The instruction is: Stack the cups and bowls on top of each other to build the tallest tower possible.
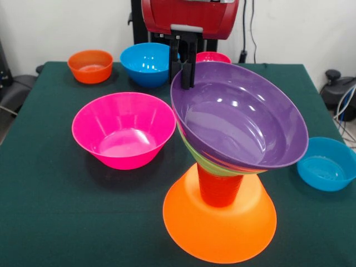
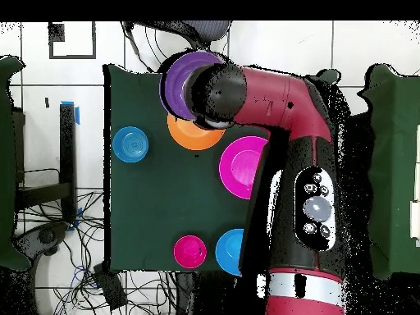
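The tower stands near the table's front edge: a large orange bowl (image 1: 219, 225) (image 2: 195, 135), rim down, carries an orange-red cup (image 1: 218, 188). On the cup sit a green bowl (image 1: 210, 162) and, on top, a big purple bowl (image 1: 239, 119) (image 2: 179, 82) tilted steeply toward the camera. My gripper (image 1: 183, 69) comes down at the purple bowl's far left rim. One finger is outside and one inside, shut on that rim. In the overhead view the arm (image 2: 279, 98) hides the gripper.
A large pink bowl (image 1: 123, 130) (image 2: 244, 166) sits upright left of the tower. At the far side stand a small orange bowl (image 1: 90, 65), a blue bowl (image 1: 146, 63) and a small red bowl (image 1: 213, 57). Another blue bowl (image 1: 326, 163) (image 2: 131, 144) lies at the right edge.
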`<state>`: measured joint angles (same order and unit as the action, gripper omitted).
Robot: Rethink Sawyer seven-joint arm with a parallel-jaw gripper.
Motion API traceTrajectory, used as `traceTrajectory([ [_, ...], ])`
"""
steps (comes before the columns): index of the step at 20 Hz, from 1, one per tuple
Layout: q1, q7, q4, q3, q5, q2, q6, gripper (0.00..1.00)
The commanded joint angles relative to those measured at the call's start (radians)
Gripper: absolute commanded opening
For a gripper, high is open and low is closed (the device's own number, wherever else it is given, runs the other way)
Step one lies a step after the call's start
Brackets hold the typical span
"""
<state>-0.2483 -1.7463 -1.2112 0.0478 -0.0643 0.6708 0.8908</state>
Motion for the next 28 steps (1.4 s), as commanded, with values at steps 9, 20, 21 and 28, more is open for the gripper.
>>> traceTrajectory([
  [9,-0.006,0.028,-0.131,0.040,-0.068,-0.080,0.026,1.00],
  [20,-0.003,0.029,-0.124,0.039,-0.071,-0.083,0.035,1.00],
  [21,-0.004,0.030,-0.125,0.040,-0.071,-0.082,0.035,1.00],
  [28,-0.009,0.045,-0.131,0.040,-0.077,-0.076,0.046,1.00],
])
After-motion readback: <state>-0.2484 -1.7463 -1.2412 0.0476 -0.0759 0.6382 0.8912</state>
